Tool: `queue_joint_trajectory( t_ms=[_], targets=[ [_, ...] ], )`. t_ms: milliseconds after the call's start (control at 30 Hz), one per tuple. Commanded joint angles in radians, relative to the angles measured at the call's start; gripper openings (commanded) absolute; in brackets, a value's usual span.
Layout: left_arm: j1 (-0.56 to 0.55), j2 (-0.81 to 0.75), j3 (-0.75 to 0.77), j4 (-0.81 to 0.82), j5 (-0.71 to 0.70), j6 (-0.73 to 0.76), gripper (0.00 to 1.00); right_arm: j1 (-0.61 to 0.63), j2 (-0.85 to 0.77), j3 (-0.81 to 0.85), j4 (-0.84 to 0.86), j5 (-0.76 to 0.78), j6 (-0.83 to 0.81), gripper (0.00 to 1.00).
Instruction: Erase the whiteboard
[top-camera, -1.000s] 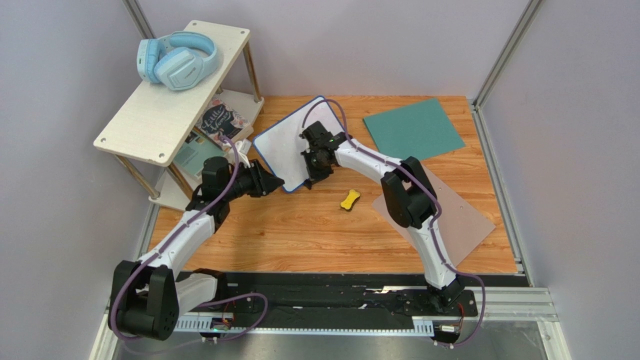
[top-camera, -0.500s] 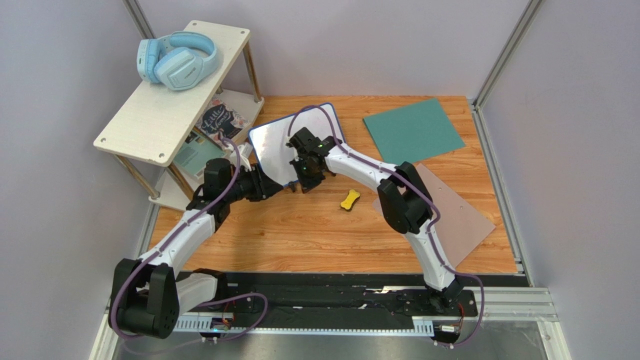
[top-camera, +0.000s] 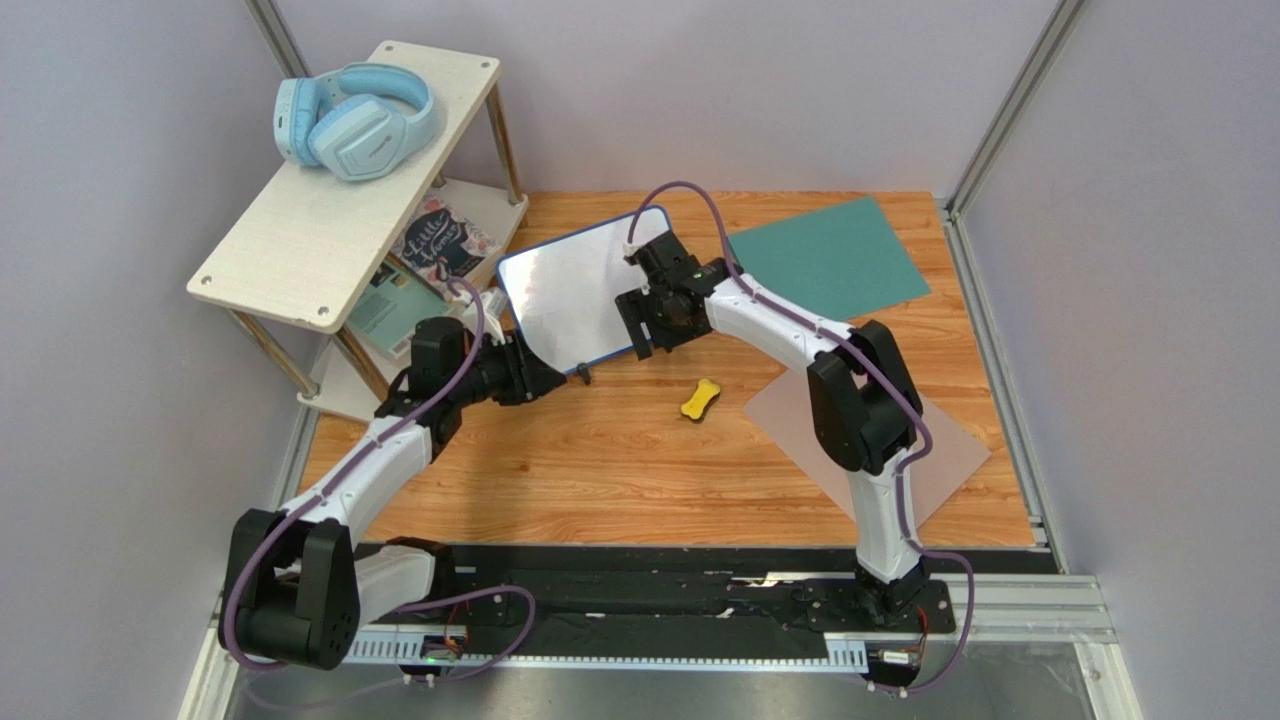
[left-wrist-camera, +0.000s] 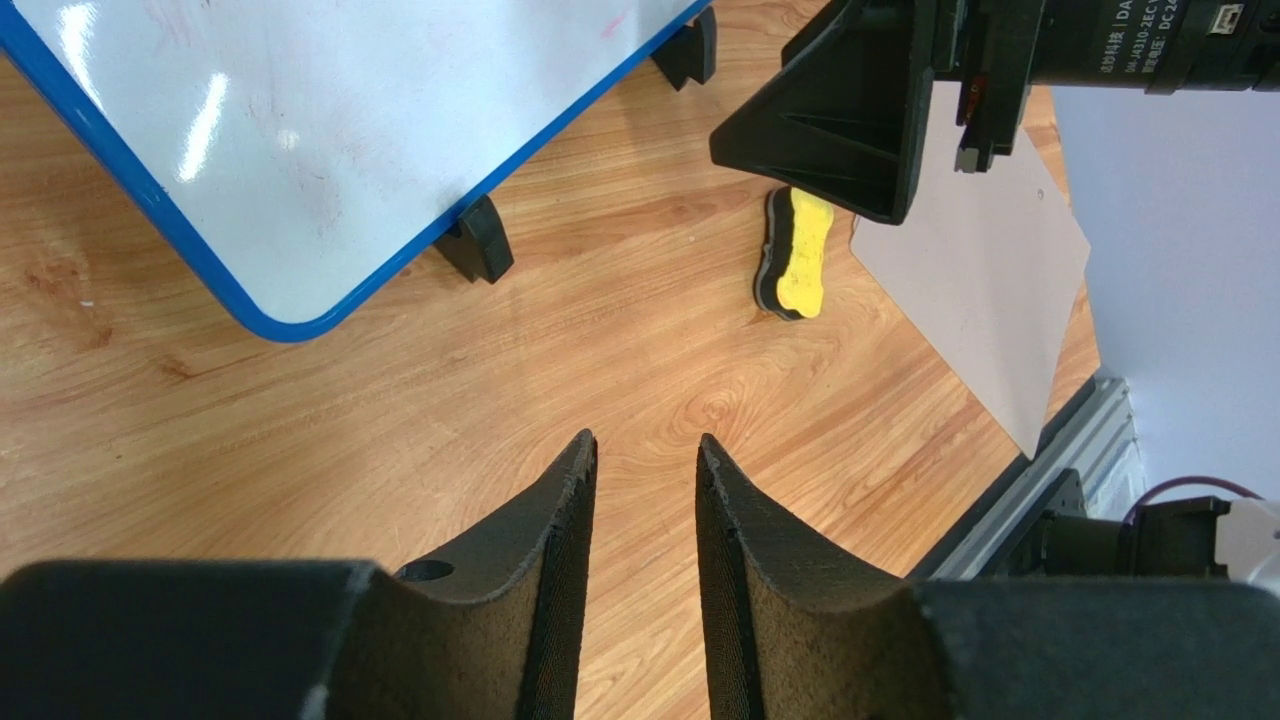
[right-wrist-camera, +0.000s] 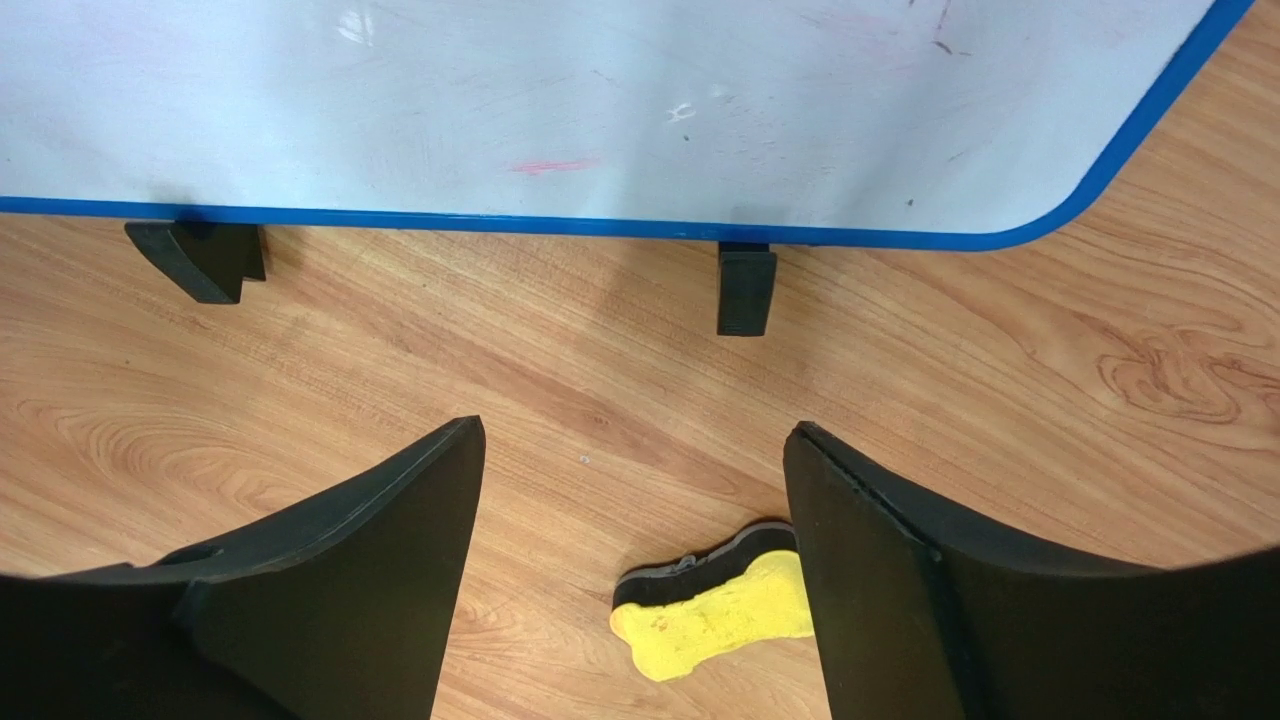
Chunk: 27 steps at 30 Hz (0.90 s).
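Here, right pincer (right-wrist-camera: 634, 432) splayed wide, left pincer (left-wrist-camera: 645, 441) barely parted

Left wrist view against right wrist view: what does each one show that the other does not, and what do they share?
Only the left wrist view shows the grey-brown sheet, part of the right arm, and the left hand with a narrow gap between its fingers. Only the right wrist view shows the right hand, open wide. Both show the whiteboard, its black feet, the yellow eraser and the wooden table.
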Motion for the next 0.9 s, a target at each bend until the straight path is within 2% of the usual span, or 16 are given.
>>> queue_joint_trajectory(
  t_ms=[0,100,467,867],
  targets=[
    [-0.003,0.004,0.021,0.007,0.003,0.027,0.35,0.010,0.054,0.001,0.088,0.083,-0.025,0.72],
    [-0.003,0.010,0.027,-0.011,-0.001,0.041,0.35,-0.006,0.096,0.023,0.090,0.094,-0.017,0.60],
    [-0.003,0.012,0.018,-0.019,0.002,0.047,0.33,-0.053,0.123,0.039,0.128,0.128,-0.006,0.58],
    [-0.003,0.010,0.010,-0.020,0.006,0.047,0.31,-0.065,0.154,0.003,0.183,0.102,0.006,0.18]
  ],
)
